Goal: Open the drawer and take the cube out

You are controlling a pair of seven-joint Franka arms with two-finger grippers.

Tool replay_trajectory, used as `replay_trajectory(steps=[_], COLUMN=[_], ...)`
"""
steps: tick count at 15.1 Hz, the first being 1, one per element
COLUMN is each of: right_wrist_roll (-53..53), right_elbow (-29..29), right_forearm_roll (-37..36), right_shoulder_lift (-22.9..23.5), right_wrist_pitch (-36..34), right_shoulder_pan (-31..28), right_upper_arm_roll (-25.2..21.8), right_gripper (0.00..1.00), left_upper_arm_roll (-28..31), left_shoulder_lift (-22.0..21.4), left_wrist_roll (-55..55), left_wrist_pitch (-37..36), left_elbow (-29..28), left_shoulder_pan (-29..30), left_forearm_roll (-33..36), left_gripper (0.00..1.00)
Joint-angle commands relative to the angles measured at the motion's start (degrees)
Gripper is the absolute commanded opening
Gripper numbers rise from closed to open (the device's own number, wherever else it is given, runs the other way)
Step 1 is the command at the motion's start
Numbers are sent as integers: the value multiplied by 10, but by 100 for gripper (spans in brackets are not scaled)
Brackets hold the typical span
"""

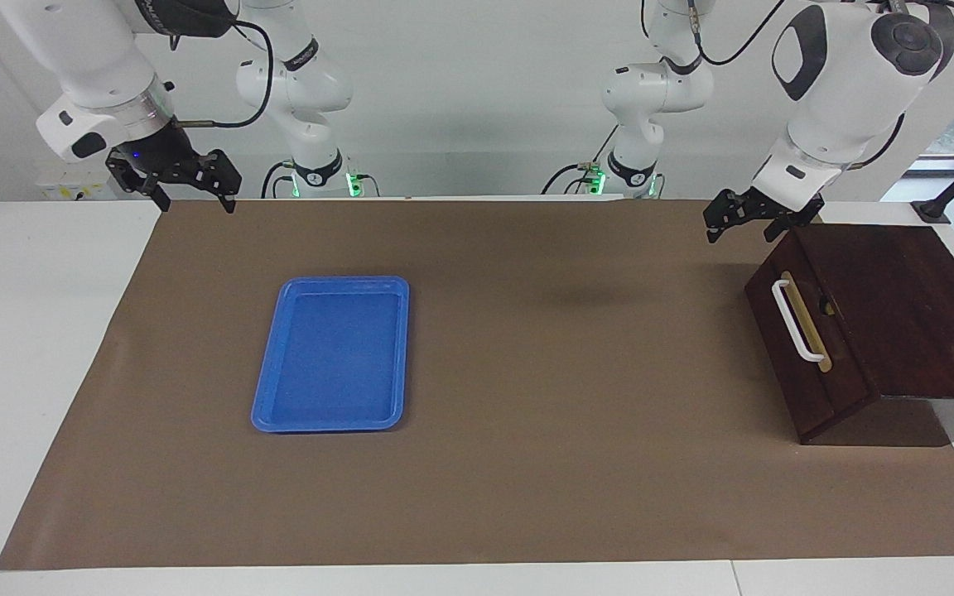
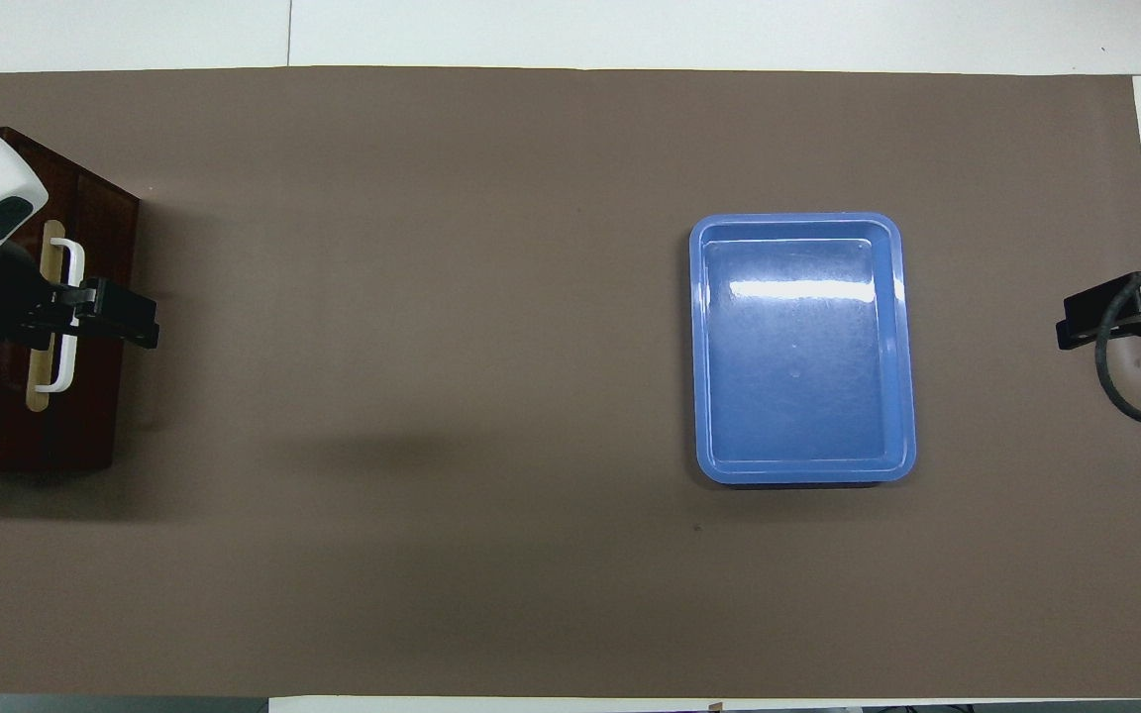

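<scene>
The left hand (image 1: pixel 744 219) hangs with its fingers apart and empty, in the air just above the drawer's (image 1: pixel 808 348) corner nearest the robots; from overhead it covers the middle of the white bar handle (image 1: pixel 797 321) without touching it. The drawer is shut, at the left arm's end of the worktop (image 1: pixel 46 348). The cube is not visible, presumably inside. The step in hand looks like reaching for the handle: the fingers should come down either side of the bar near its middle, close squarely, then pull straight out along the drawer's own line so it does not jam or drag the cabinet. The right hand (image 1: pixel 191 189), also spread and empty, waits well away from the drawer, past the blue tray (image 1: pixel 332 354).
</scene>
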Motion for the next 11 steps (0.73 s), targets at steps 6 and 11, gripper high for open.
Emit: replay_trajectory(steps=[6, 11], right_wrist_roll=[-13, -13], right_elbow=[-4, -4], right_forearm_roll=[4, 4], right_shoulder_lift=[-6, -6], right_wrist_pitch=[0, 0], right_shoulder_pan=[1, 1], right_upper_arm_roll=[-3, -3], right_gripper=[100, 100], left_upper_arm_roll=[6, 5], left_shoulder_lift=[-2, -4], left_wrist_roll=[7, 19], left_wrist_pitch=[9, 78], left_elbow=[2, -46], left_shoulder_pan=[-2, -5], left_forearm_roll=[-9, 47], left_gripper=[100, 100])
